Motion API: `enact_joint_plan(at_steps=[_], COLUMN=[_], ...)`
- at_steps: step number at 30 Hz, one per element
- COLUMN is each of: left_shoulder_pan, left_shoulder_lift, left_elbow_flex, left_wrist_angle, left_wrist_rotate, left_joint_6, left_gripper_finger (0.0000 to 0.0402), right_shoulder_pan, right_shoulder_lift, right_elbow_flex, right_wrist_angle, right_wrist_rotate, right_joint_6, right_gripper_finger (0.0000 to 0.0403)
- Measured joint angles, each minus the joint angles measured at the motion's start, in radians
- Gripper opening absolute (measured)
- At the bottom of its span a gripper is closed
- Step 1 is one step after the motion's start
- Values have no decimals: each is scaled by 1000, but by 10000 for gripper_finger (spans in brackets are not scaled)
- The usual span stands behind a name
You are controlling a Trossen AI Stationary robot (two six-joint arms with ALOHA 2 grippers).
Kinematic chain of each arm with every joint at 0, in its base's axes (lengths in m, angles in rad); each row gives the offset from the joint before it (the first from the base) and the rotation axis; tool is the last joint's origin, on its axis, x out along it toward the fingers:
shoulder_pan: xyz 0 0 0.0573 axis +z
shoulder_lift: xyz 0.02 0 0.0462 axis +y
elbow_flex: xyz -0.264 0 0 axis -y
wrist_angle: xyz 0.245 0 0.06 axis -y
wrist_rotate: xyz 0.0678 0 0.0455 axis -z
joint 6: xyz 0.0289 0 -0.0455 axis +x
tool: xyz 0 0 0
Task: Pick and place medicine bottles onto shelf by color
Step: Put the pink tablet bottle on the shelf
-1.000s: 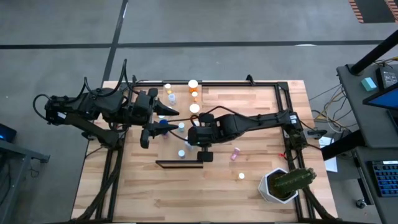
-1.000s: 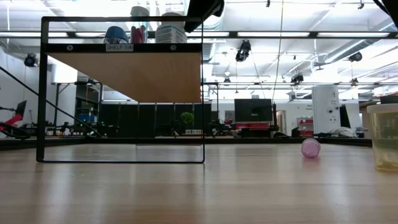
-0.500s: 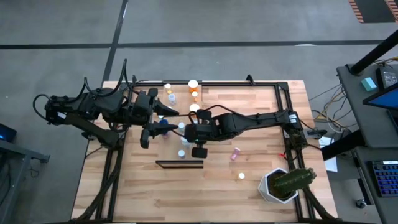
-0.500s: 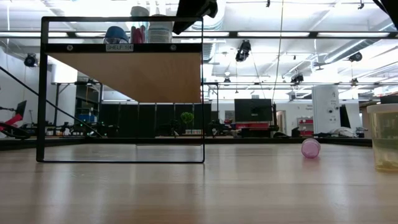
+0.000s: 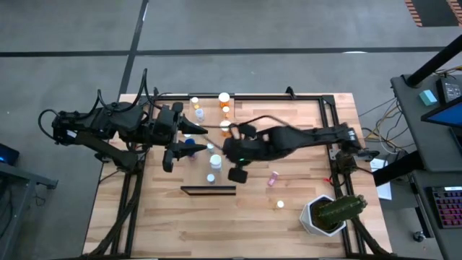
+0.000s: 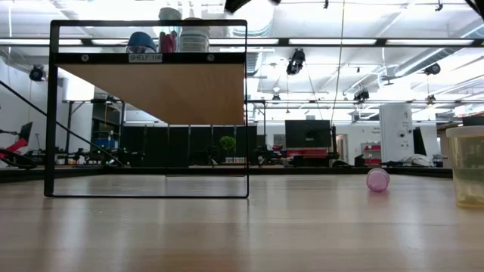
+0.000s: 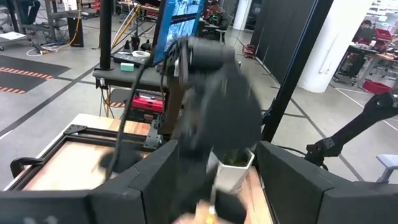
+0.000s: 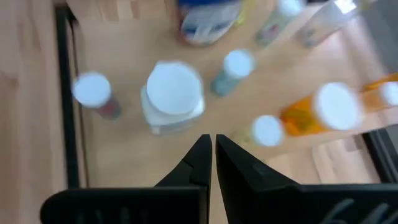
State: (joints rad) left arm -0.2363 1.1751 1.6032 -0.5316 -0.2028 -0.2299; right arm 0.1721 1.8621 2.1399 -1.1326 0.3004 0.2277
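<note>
The shelf (image 5: 225,182) is a pale board with a dark front edge (image 5: 208,190). Several medicine bottles stand on it: orange ones (image 5: 226,124), clear ones (image 5: 214,160) and a blue one (image 5: 189,143). In the right wrist view a wide white-capped clear bottle (image 8: 172,93), an orange one (image 8: 323,109) and a small pink one (image 8: 93,90) stand below. My right gripper (image 8: 208,149) hovers shut above them, touching nothing. My left gripper (image 7: 217,186) waits open at the shelf's left side, with nothing between its fingers. A pink bottle (image 5: 273,178) lies on the table.
A white pot with a cactus (image 5: 328,211) stands at the near right corner, and a small bottle (image 5: 280,204) is beside it. Black frame rails (image 5: 332,130) run along the table's edges. In the low view the shelf board (image 6: 151,87) sits high on a black frame (image 6: 247,113).
My right gripper has risen from just above the shelf's bottles and drawn back a little toward the table's right, rolling somewhat and staying shut. In the low view its arm has climbed almost out of the top of the picture. The wide white-capped bottle has shifted a little to the left; the other bottles have stayed in place.
</note>
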Motion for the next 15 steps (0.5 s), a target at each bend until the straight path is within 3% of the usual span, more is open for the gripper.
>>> enact_joint_plan(at_steps=[7,15], left_shoulder_pan=[-2,-3], left_shoulder_lift=[0,22], left_elbow_flex=[-4,-5], left_wrist_angle=[-1,2], left_wrist_rotate=[0,-1], left_joint_6=[-63,-213], left_gripper_finger=[203,203], right_shoulder_pan=[55,112], right_shoulder_lift=[-138,-360], right_elbow_flex=[-79,-383], right_wrist_angle=[18,255], right_wrist_rotate=[41,42], right_joint_6=[23,0], right_gripper_finger=[12,12])
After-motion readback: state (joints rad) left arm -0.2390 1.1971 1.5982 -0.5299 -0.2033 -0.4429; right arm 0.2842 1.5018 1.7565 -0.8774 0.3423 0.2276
